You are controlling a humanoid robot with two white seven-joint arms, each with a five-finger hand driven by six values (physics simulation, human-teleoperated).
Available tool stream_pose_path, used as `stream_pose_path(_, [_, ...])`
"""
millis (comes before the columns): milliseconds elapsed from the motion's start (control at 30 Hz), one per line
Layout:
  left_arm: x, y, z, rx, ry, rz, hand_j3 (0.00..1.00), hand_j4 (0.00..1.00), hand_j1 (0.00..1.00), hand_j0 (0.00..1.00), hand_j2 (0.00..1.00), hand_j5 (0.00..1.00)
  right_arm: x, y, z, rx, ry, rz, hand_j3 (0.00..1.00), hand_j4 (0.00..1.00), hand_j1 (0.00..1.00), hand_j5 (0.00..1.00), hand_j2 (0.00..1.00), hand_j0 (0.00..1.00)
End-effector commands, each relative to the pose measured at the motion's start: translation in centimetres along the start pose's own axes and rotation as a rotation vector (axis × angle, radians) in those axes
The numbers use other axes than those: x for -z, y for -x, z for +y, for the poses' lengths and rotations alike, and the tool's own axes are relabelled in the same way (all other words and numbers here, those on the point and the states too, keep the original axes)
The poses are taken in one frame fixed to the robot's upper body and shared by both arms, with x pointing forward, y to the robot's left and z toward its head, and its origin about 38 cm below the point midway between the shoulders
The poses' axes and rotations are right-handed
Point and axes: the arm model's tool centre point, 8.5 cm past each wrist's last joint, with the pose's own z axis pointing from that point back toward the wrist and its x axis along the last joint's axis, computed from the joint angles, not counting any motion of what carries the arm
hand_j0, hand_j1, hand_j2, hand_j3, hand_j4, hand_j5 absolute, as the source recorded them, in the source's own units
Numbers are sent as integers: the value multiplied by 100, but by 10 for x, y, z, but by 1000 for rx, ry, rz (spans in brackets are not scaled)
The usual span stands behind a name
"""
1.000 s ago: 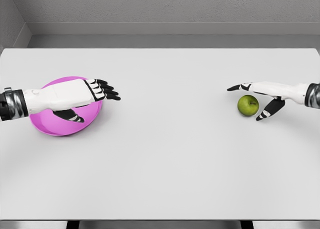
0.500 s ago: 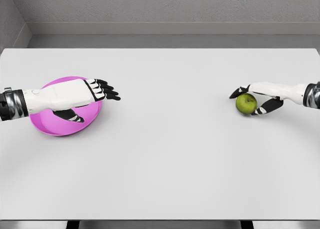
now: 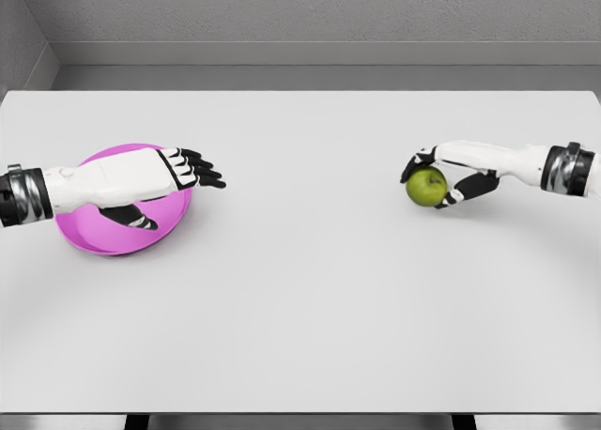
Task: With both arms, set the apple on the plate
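**Right hand grips the apple, left hand waits over the plate**

Left hand (image 3: 178,172) comes in from nine o'clock on a white forearm and hovers above the pink plate (image 3: 80,233), its black-tipped fingers (image 3: 208,176) stretched out flat toward three o'clock and its thumb hanging slack below the palm. It has hold of nothing. The plate lies on the white table (image 3: 300,289) at the left side, partly covered by that forearm, with its rim showing at seven o'clock under the wrist.

Across the middle the tabletop is plain white, and the two hands are well apart.

Over at the right, the right hand (image 3: 449,175) reaches in from three o'clock, its fingers curled around the green apple (image 3: 426,187). The fingers wrap the fruit from above and from its three o'clock side, with one dark fingertip showing at its ten o'clock edge. The apple sits far from the plate, toward the table's right side. Whether it rests on the surface or is raised off it cannot be told from this view.
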Motion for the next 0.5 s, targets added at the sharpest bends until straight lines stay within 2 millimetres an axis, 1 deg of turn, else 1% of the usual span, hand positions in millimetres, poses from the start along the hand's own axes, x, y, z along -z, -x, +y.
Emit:
stream_pose_path(0, [0,0,0,-7,-4,1,100,100,100,100,100,100,47,-49,-1,-24,-16,-177,56,56,56,56,56,56])
stream_pose_path(67, [0,0,0,-4,-4,1,100,100,100,100,100,100,84,-72,6,-28,-49,-259,56,56,56,56,56,56])
stream_pose_path(100, [0,0,1,-6,-4,1,100,100,100,100,100,100,93,-79,9,-25,-53,-282,56,56,56,56,56,56])
stream_pose_path(167, [0,0,1,-6,-4,1,100,100,100,100,100,100,110,-90,16,-27,-81,-316,56,56,56,56,56,56])
stream_pose_path(233, [0,0,1,-6,-4,1,100,100,100,100,100,100,111,-89,18,-24,-88,-313,56,56,56,56,56,56])
stream_pose_path(300, [0,0,0,-4,-4,1,100,100,100,100,100,100,101,-83,9,-26,-61,-293,56,56,56,56,56,56])
stream_pose_path(333, [0,0,1,-6,-4,1,100,100,100,100,100,100,84,-72,-1,-26,-22,-259,69,69,69,69,69,69])
stream_pose_path(367, [0,0,1,-6,-4,1,100,100,100,100,100,100,69,-63,-14,-28,21,-228,100,100,100,100,100,100])
stream_pose_path(400, [0,0,0,-4,-4,1,100,100,100,100,100,100,54,-53,-24,-20,67,-197,100,100,100,100,100,100])
stream_pose_path(433, [0,0,1,-6,-4,1,100,100,100,100,100,100,30,-37,-33,-5,127,-150,100,100,100,100,100,100])
stream_pose_path(467, [0,0,1,-6,-4,1,100,100,100,100,100,100,20,-31,-37,3,157,-133,100,100,100,100,100,100])
